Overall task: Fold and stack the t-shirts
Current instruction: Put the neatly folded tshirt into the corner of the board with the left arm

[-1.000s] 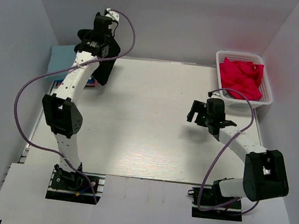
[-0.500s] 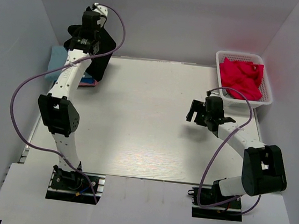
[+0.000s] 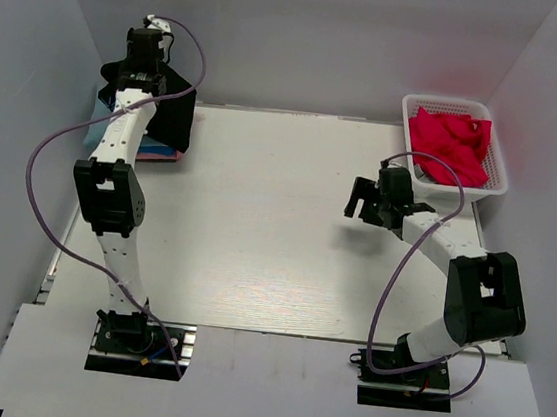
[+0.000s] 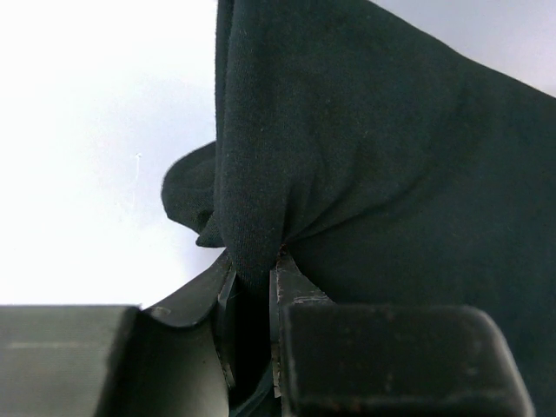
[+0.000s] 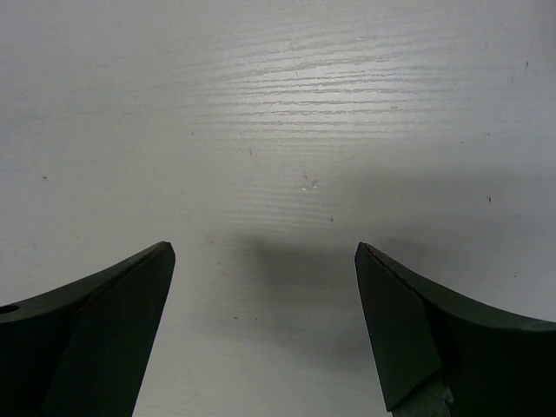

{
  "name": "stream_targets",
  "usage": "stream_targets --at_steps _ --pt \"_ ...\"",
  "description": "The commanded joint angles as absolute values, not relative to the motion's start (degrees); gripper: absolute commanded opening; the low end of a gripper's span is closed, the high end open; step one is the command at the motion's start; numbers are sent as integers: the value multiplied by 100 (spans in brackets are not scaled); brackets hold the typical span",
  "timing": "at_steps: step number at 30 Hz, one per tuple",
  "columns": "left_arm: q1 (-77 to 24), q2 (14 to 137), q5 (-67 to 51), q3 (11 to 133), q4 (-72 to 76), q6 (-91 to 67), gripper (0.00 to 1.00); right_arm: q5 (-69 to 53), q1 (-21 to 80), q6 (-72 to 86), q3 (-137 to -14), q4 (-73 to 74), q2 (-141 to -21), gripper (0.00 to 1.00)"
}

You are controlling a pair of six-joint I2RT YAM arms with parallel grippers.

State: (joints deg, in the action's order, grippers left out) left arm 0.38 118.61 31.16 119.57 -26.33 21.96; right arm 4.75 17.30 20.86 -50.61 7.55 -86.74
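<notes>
Left wrist: pinching one large black cloth t-shirt (image 4: 365, 156) between narrow left fingers (image 4: 294, 288), hanging over one folded light blue t-shirt (image 3: 99, 130) at the white bench's (image 3: 255, 236) far-left corner. Spreading right fingers (image 5: 104, 321) wide, gripping nothing. Showing one crumpled bright red t-shirt (image 3: 448, 147) lying in one white plastic lattice basket (image 3: 499, 179).

- The black t-shirt (image 4: 373, 148) is soft matt cloth, and its fine knit shows up close.
- The red t-shirt (image 3: 452, 146) is crumpled cloth with no shine.
- The basket (image 3: 501, 165) is white plastic lattice.
- The table (image 5: 287, 104) has a pale, smooth wood-grain top, faintly streaked.
- The right gripper (image 5: 265, 261) has dark, smooth, matt fingers (image 5: 95, 330), plastic by the look.
</notes>
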Motion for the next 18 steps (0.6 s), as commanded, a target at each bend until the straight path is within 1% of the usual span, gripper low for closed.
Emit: stream_targets --at_steps 1,6,7,8,9,10,12,15,18 --pt "185 11944 3392 12199 -2101 2145 0 457 1723 2118 -5396 931 -8798 90" --pt "491 12409 3454 12392 -1925 2145 0 501 1723 2118 -5484 1090 -8833 90" --pt "492 12471 3619 12393 -1838 2145 15 518 1714 2127 -5502 1099 -8850 90" --pt "544 12472 3778 12393 -1715 2145 74 553 1714 2136 -5519 1133 -8868 90" --pt "545 12550 3945 12393 -1601 2145 100 571 1723 2127 -5537 1134 -8842 90" --pt "545 12603 4277 12453 -1530 2145 100 580 1731 2136 -5563 1177 -8833 90" --pt "597 12656 4377 12585 -1529 2083 100 571 1731 2136 -5572 1204 -8807 90" --pt "598 12376 3957 12586 -1897 1618 100 528 1731 2153 -5494 1152 -8684 90" --pt "475 12112 3902 12586 -2267 1249 100 440 1723 2180 -5231 985 -8429 90"
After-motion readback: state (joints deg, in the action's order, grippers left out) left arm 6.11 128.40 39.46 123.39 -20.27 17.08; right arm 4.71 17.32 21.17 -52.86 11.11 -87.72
